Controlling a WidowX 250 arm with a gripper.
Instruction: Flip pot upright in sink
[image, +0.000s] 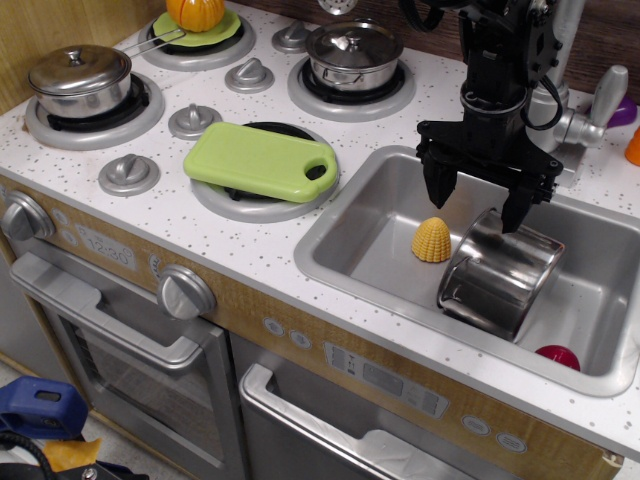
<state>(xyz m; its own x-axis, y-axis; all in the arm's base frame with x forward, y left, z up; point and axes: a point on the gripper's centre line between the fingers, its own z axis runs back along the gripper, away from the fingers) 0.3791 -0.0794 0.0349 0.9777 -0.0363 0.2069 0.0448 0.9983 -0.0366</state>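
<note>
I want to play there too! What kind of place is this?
It looks like a toy play kitchen. There is a grey sink with a shiny pot lying tipped over in it, burners with lidded pots, and an oven door below. A robot gripper hangs open over the pot.

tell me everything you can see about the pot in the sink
The pot is shiny steel, cylindrical and lidless, with a thin wire loop handle showing at its lower left. It lies tipped on its side in the sink, just right of the yellow corn. The open gripper hangs over its upper edge; contact is unclear.
</note>
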